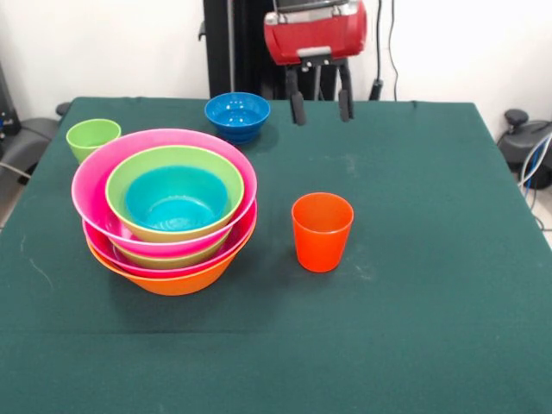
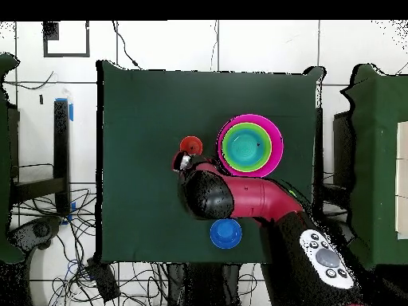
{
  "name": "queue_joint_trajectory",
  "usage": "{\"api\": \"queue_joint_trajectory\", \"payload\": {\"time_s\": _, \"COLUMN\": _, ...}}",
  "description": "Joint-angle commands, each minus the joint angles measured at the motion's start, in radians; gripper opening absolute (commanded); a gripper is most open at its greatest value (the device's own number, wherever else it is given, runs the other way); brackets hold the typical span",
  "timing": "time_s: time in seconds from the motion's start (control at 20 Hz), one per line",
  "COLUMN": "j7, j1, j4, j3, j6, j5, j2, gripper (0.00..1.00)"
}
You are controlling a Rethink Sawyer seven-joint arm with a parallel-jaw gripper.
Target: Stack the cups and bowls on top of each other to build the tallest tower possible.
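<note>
The tower (image 1: 168, 216) stands at the left of the table: an orange bowl lowest, then pink, green, pink and green bowls, with a light blue bowl (image 1: 176, 197) nested on top. It also shows in the overhead view (image 2: 251, 145). No purple bowl shows. The orange-red cup (image 1: 322, 231) stands upright alone at mid-table. The light green cup (image 1: 92, 138) stands behind the tower on the left. A small dark blue bowl (image 1: 237, 115) sits at the far edge. My gripper (image 1: 320, 105) hangs open and empty above mid-table, right of the blue bowl.
The green cloth-covered table (image 1: 431, 259) has bare room on its right half and along the front. In the overhead view the red arm (image 2: 255, 199) reaches over the table between the blue bowl (image 2: 225, 233) and the orange-red cup (image 2: 190, 146).
</note>
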Motion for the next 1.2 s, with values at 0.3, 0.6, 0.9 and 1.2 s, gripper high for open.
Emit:
{"api": "queue_joint_trajectory", "payload": {"time_s": 0.3, "j7": 0.197, "j1": 0.083, "j4": -0.043, "j3": -0.086, "j6": -0.133, "j5": 0.061, "j2": 0.13, "gripper": 1.0}}
{"api": "queue_joint_trajectory", "payload": {"time_s": 0.6, "j7": 0.183, "j1": 0.102, "j4": -0.08, "j3": -0.105, "j6": -0.183, "j5": 0.073, "j2": 0.183, "gripper": 1.0}}
{"api": "queue_joint_trajectory", "payload": {"time_s": 0.9, "j7": 0.154, "j1": 0.101, "j4": -0.114, "j3": -0.115, "j6": -0.215, "j5": 0.066, "j2": 0.229, "gripper": 1.0}}
{"api": "queue_joint_trajectory", "payload": {"time_s": 1.2, "j7": 0.15, "j1": 0.103, "j4": -0.126, "j3": -0.12, "j6": -0.243, "j5": 0.059, "j2": 0.251, "gripper": 1.0}}
